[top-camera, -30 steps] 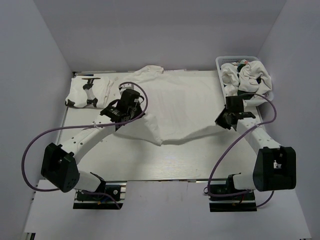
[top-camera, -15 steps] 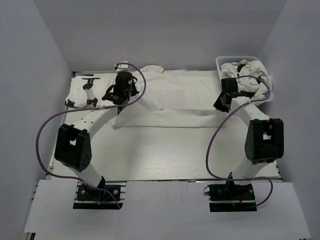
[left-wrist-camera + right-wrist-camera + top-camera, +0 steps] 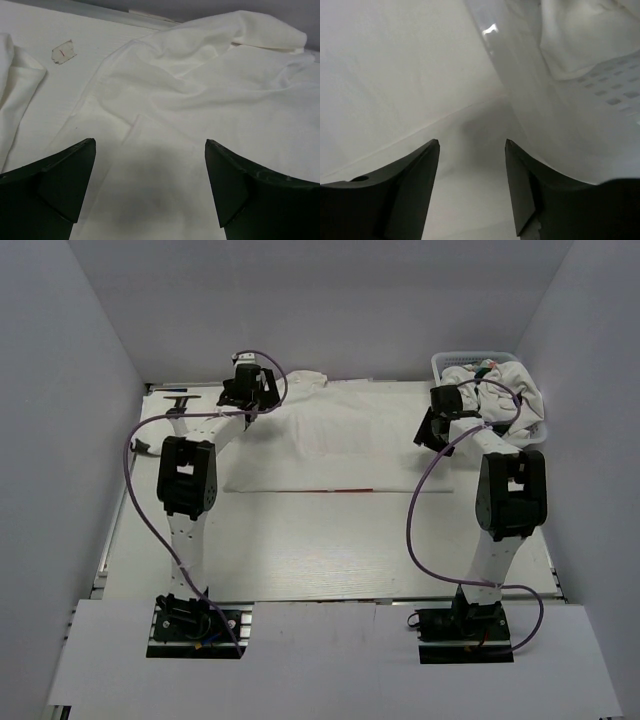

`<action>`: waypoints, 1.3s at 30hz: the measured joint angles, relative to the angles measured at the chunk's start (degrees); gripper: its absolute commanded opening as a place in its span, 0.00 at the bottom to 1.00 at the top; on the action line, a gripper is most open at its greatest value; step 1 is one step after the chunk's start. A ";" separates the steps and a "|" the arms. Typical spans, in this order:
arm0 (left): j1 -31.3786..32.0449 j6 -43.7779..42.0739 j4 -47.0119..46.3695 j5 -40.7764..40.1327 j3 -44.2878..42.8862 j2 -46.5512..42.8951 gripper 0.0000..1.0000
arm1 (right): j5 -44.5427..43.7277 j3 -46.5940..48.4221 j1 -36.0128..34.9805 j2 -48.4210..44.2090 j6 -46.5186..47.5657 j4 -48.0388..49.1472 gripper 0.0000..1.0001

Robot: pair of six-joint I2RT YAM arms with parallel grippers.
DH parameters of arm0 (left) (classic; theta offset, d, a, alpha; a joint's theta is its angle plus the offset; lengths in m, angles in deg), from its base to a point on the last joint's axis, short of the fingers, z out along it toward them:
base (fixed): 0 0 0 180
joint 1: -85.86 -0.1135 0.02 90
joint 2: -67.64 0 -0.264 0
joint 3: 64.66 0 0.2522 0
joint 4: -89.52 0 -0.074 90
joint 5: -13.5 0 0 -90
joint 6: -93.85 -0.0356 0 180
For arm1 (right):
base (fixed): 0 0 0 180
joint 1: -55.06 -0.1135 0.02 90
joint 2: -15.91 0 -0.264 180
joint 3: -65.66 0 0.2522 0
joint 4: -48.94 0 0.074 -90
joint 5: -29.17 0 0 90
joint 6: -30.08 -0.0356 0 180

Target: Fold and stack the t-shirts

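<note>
Left gripper (image 3: 150, 145) and right gripper (image 3: 472, 144), both apart and empty, hover at the counter's (image 3: 330, 550) far edge over the t-shirt (image 3: 340, 445), which we judge lies doubled flat there for its next fold.

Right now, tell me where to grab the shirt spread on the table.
Take the shirt by its near straight edge, probably at both corners, left gripper and right gripper descending from above: it lies flat, so only edges pinch.
</note>
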 measured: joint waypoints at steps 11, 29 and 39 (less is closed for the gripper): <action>-1.36 5.35 0.39 5.16 22.10 -17.92 1.00 | 4.44 -4.02 -6.73 -4.90 3.21 1.95 0.90; -0.50 15.15 -2.58 10.36 44.30 -24.98 1.00 | 7.69 -23.54 -7.85 -9.92 0.90 15.10 0.90; 0.48 24.52 4.83 13.27 73.44 -59.12 1.00 | 6.16 -47.87 -13.38 -34.82 -6.01 15.34 0.90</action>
